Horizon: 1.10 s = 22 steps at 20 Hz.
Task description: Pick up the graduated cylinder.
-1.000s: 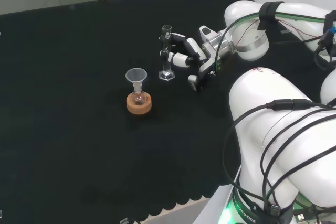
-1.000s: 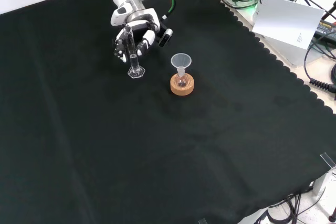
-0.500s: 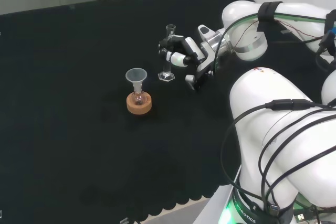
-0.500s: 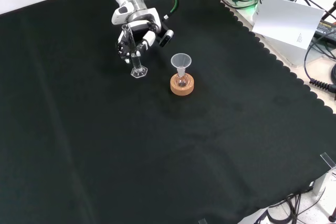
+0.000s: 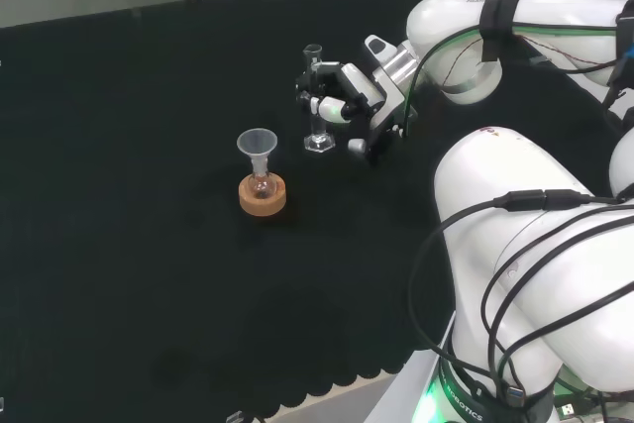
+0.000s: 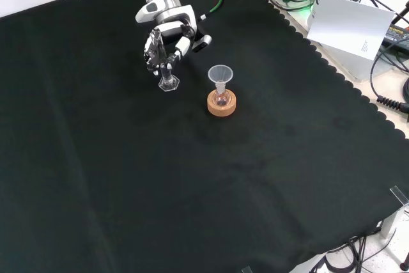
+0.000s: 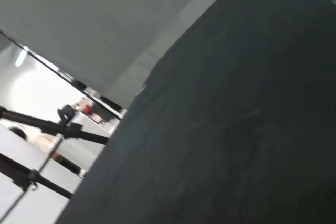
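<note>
1. The hand has its fingers curled around the stem of the graduated cylinder, so it is holding this thin clear tube.
2. In the head view the cylinder stands upright at the left side of the hand, between the fingertips and the thumb. Its open top rises a little above the fingers and its foot hangs below them.
3. In the front view the hand comes down from the top, and the cylinder is between the fingers, with its flat foot near the black cloth. Whether the foot touches the cloth or is lifted off it, I cannot tell.
4. A cork ring lies on the cloth near the hand, to its lower left in the head view. It carries a small round flask with a clear funnel standing in its neck.
5. In the front view the same set, ring and funnel, stands to the lower right of the hand, apart from the cylinder.
6. The white arm links stand to the right of the hand in the head view.
7. The wrist view looks past the hand over bare cloth to the room behind.
</note>
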### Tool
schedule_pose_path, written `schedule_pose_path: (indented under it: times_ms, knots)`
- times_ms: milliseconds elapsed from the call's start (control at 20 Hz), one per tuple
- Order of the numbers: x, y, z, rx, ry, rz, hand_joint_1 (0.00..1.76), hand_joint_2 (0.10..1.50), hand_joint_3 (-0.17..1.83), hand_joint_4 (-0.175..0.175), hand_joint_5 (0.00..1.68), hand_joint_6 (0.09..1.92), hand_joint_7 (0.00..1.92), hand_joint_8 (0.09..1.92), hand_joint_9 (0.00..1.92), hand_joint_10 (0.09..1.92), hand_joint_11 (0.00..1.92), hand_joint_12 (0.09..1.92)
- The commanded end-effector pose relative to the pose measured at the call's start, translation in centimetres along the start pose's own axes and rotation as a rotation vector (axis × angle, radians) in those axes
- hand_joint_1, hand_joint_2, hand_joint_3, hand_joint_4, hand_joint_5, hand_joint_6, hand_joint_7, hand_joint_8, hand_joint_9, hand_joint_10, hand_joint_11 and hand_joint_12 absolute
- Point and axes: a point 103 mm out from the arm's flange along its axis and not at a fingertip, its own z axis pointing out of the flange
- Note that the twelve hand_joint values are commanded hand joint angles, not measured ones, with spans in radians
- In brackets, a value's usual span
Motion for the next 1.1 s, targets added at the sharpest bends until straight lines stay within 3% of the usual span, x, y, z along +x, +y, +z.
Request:
schedule_pose_path:
  times_ms: [50,250,450,550,650,1100]
  knots:
    - [0.8,0.3,-1.0,0.027,-0.111,-0.034,1.13,1.18,0.00,-0.175,0.86,1.19,0.87,0.72,1.21,0.30,1.05,0.91]
    - [1.6,0.5,-2.4,0.043,-0.247,-0.074,1.14,1.18,0.00,-0.175,0.86,1.19,0.91,0.73,1.31,0.27,1.15,0.82]
    - [2.0,0.6,-3.9,0.102,-0.319,-0.086,1.14,1.18,0.00,-0.175,0.86,1.18,0.93,0.73,1.36,0.25,1.19,0.77]
    - [2.2,0.7,-4.7,0.124,-0.344,-0.085,1.20,1.18,0.00,-0.175,0.84,1.20,0.88,1.04,1.38,0.23,1.20,0.76]
    - [2.4,0.7,-5.3,0.148,-0.366,-0.078,1.22,1.18,0.01,-0.175,0.83,1.21,0.86,1.18,1.38,0.23,1.21,0.76]
    - [3.9,0.2,-7.1,0.242,-0.450,-0.063,1.23,1.19,0.00,-0.175,0.83,1.22,0.85,1.22,1.39,0.22,1.21,0.76]
